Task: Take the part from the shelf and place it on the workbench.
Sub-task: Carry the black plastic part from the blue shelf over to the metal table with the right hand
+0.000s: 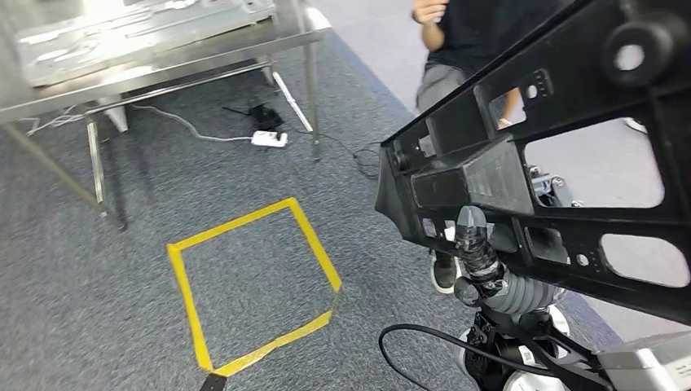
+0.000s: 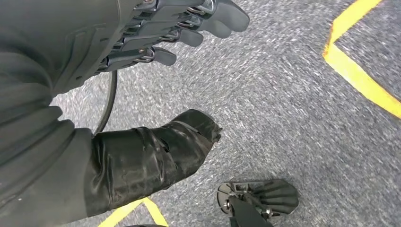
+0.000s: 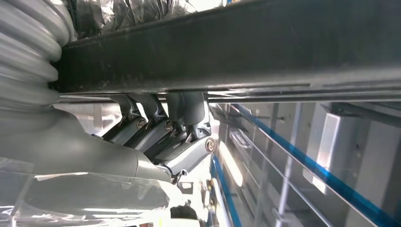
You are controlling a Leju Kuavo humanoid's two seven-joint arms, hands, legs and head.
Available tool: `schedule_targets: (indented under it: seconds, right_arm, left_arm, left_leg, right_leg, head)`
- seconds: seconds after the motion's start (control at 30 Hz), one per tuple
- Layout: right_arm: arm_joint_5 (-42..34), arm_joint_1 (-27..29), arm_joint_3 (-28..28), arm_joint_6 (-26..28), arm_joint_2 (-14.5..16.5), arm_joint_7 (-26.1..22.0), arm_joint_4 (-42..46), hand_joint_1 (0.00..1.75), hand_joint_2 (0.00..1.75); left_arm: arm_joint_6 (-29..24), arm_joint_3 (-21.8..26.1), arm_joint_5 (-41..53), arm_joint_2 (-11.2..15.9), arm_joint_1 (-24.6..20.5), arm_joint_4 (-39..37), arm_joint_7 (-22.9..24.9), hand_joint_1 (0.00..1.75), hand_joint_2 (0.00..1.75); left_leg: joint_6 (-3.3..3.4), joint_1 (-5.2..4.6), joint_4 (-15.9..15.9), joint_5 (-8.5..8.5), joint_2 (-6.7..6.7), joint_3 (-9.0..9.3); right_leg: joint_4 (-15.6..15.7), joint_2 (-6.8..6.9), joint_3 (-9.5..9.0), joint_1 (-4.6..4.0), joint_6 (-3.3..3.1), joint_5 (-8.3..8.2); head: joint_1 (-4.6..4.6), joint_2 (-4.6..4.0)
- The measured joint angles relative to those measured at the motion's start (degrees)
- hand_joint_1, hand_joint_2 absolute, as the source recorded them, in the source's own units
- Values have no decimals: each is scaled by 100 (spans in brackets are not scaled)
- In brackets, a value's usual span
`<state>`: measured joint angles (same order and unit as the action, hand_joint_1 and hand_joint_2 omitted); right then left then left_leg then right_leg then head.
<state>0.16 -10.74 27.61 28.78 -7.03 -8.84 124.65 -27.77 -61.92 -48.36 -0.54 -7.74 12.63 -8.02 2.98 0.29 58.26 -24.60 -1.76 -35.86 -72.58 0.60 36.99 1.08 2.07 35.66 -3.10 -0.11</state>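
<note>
**Part carried at right, bench still far off**

Nearest, low right in head view: right robot hand [image 1: 481,261] gripping lower edge of large black part [image 1: 562,163]; right wrist view shows fingers [image 3: 184,113] curled over a dark bar of it. Part held aloft, tilted, well clear of floor. Left robot hand [image 2: 156,52] hanging over grey carpet [image 1: 122,269], fingers apart, holding nothing. Yellow tape square [image 1: 253,285] on carpet. Beyond it, white power strip [image 1: 270,139], person's legs [image 1: 444,90]. Farthest: steel bench [image 1: 163,61], flat metal pieces on top.
</note>
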Motion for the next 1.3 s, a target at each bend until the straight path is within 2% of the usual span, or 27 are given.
schedule_targets:
  seconds: [0.03, 0.07, 0.1, 0.17, 0.23, 0.3, 0.33, 0.4, 0.47, 0.5, 0.53, 0.57, 0.6, 0.67, 0.73, 0.77, 0.83, 0.9, 0.93, 1.0, 1.03, 1.07, 1.1, 1.17, 1.2, 1.23, 1.3]
  right_arm:
    - [-12, 8, 0, 1, -1, 3, -2, 175, 175]
    - [-26, 12, 0, 5, -2, 5, -3, 175, 175]
    - [-39, 13, 0, 12, -2, 5, -4, 175, 175]
    - [-55, 16, 0, 29, -3, -8, -6, 175, 175]
    - [-63, 25, 1, 35, -3, -32, -11, 175, 175]
    - [-68, 32, 1, 32, -3, -54, -19, 175, 175]
    - [-73, 31, 2, 28, -3, -63, -22, 175, 175]
    - [-96, 30, 1, 16, -2, -80, -28, 175, 175]
    - [-127, 36, 1, 4, -1, -90, -32, 175, 175]
    - [-137, 38, 1, -3, -1, -91, -36, 175, 175]
    - [-143, 40, 1, -7, -1, -91, -43, 175, 175]
    - [-143, 41, 1, -10, -1, -91, -50, 175, 175]
    - [-143, 40, 2, -14, -1, -91, -56, 175, 175]
    - [-143, 39, 1, -16, -1, -93, -61, 175, 175]
    - [-139, 35, 1, -19, -1, -97, -63, 175, 175]
    - [-136, 34, 2, -22, -1, -100, -65, 175, 175]
    - [-132, 31, 2, -24, -1, -106, -69, 175, 175]
    - [-132, 28, 2, -18, -2, -112, -73, 175, 175]
    - [-132, 30, 2, -17, -3, -118, -75, 175, 175]
    - [-151, 45, 2, -33, -4, -149, -78, 175, 175]
    - [-193, 54, 2, -53, -4, -174, -79, 175, 175]
    - [-251, 60, 2, -75, -5, -204, -79, 175, 175]
    - [-322, 61, 2, -93, -5, -235, -79, 175, 175]
    - [-427, 58, 2, -111, -5, -282, -79, 175, 175]
    - [-455, 54, 2, -113, -5, -298, -78, 175, 175]
    - [-470, 50, 2, -114, -5, -310, -76, 175, 175]
    - [-482, 42, 1, -117, -5, -326, -75, 175, 175]
  left_arm:
    - [2, 0, -5, -1, 1, 0, 1, 0, 175]
    - [4, 0, -13, -1, 5, 0, 2, 0, 175]
    - [5, 0, -21, -1, 8, 0, 2, 0, 175]
    - [14, 0, -36, -3, 6, 1, -14, 0, 175]
    - [38, 0, -40, -7, 1, 2, -46, 0, 175]
    - [74, 0, -39, -6, 12, 2, -74, 0, 175]
    - [93, 0, -39, -3, 25, 2, -84, 0, 175]
    - [133, 0, -43, 3, 35, 3, -96, 0, 175]
    - [172, 0, -43, 4, 19, 4, -80, 0, 175]
    - [183, 0, -34, 3, 10, 4, -56, 0, 175]
    - [188, 0, -26, 3, 6, 4, -27, 0, 175]
    - [187, 0, -19, 3, 8, 4, 2, 0, 175]
    - [185, -1, -14, 6, 12, 3, 22, 0, 175]
    - [180, -2, -15, 14, 11, 3, 31, 0, 175]
    - [181, -2, -15, 17, -7, 4, -4, 0, 175]
    - [183, -2, -16, 17, -12, 4, -34, 0, 175]
    - [185, -1, -19, 19, 2, 4, -95, 0, 175]
    - [185, -1, -23, 20, 16, 4, -139, 0, 175]
    - [186, -1, -25, 20, 14, 4, -152, 0, 175]
    - [191, -1, -23, 15, -2, 4, -173, 0, 175]
    - [195, 0, -22, 11, -4, 4, -178, 0, 175]
    - [198, 0, -21, 10, -1, 4, -179, 0, 175]
    - [202, 0, -24, 9, 5, 4, -175, 0, 175]
    - [205, -1, -31, 6, 11, 4, -173, 0, 175]
    - [205, -1, -35, 4, 8, 4, -178, 0, 175]
    - [204, -1, -35, 2, 6, 4, -186, 0, 175]
    - [203, -1, -36, 1, 7, 4, -197, 0, 175]
  left_leg:
    - [6, -9, 9, -8, -81, 1]
    - [7, -16, 23, -17, -166, 4]
    - [4, -20, 41, -28, -253, 10]
    - [-20, -25, 83, -55, -413, 4]
    - [-71, -8, 102, -60, -542, -32]
    - [-149, 15, 82, -44, -661, -63]
    - [-184, 14, 96, -50, -633, -71]
    - [-246, -7, 354, -191, -358, -194]
    - [-299, 10, 1003, -489, -20, -525]
    - [-325, 30, 1333, -605, 49, -710]
    - [-346, 50, 1535, -639, 86, -832]
    - [-363, 66, 1536, -570, 111, -849]
    - [-372, 77, 1322, -412, 145, -749]
    - [-360, 54, 586, -80, 363, -362]
    - [-292, 4, 146, 15, 530, -138]
    - [-252, -22, 108, -19, 526, -127]
    - [-173, -7, 82, -20, 382, -120]
    - [-100, 20, 40, -12, 253, -76]
    - [-68, 32, 26, -10, 193, -57]
    - [-25, 16, 26, -20, 83, -46]
    - [-11, 6, 31, -29, 24, -40]
    - [-1, -3, 37, -40, -27, -30]
    - [2, -10, 44, -53, -79, -13]
    - [-13, -18, 57, -90, -162, 29]
    - [-35, -26, 70, -112, -196, 36]
    - [-61, -29, 74, -127, -217, 36]
    - [-123, -27, 70, -146, -243, 28]
  right_leg:
    - [-179, -23, 143, -5, -10, -12]
    - [-129, -36, 178, -7, -25, -146]
    - [135, -67, 107, -7, -46, -369]
    - [882, -313, -159, 3, -98, -769]
    - [1264, -515, -306, 0, -123, -883]
    - [1304, -450, -342, -10, -153, -880]
    - [1337, -383, -375, -2, -181, -890]
    - [1405, -229, -452, 34, -246, -904]
    - [1425, -65, -490, 30, -284, -890]
    - [1422, 18, -497, 28, -290, -877]
    - [1419, 100, -506, 28, -287, -862]
    - [1415, 179, -518, 31, -277, -843]
    - [1408, 253, -536, 38, -261, -821]
    - [1390, 387, -583, 34, -206, -762]
    - [1379, 499, -622, 0, -134, -704]
    - [1390, 551, -642, -21, -101, -684]
    - [1415, 619, -693, -25, -36, -647]
    - [1226, 423, -649, -2, 11, -491]
    - [959, 259, -528, 8, 17, -343]
    - [199, 36, -122, -4, 2, -32]
    - [-86, -4, 63, -11, -5, 20]
    - [-195, -24, 171, -14, -14, -33]
    - [-70, -34, 169, -15, -29, -204]
    - [632, -75, -70, -19, -79, -662]
    - [982, -106, -199, -26, -102, -809]
    - [1206, -134, -281, -38, -122, -877]
    - [1333, -155, -322, -68, -157, -861]
  head:
    - [1, 1]
    - [1, 1]
    - [2, 1]
    - [-1, 0]
    - [-3, 0]
    - [0, 0]
    - [3, 0]
    - [-39, 0]
    - [-82, 0]
    - [-83, 0]
    - [-84, 0]
    - [-85, 0]
    - [-84, 0]
    - [-87, 0]
    - [-80, 1]
    - [-71, 1]
    - [-53, 1]
    - [-32, 2]
    - [-15, 1]
    - [3, 1]
    - [7, 1]
    - [9, 1]
    - [9, 0]
    - [10, 0]
    - [10, 1]
    - [10, 1]
    - [10, 1]
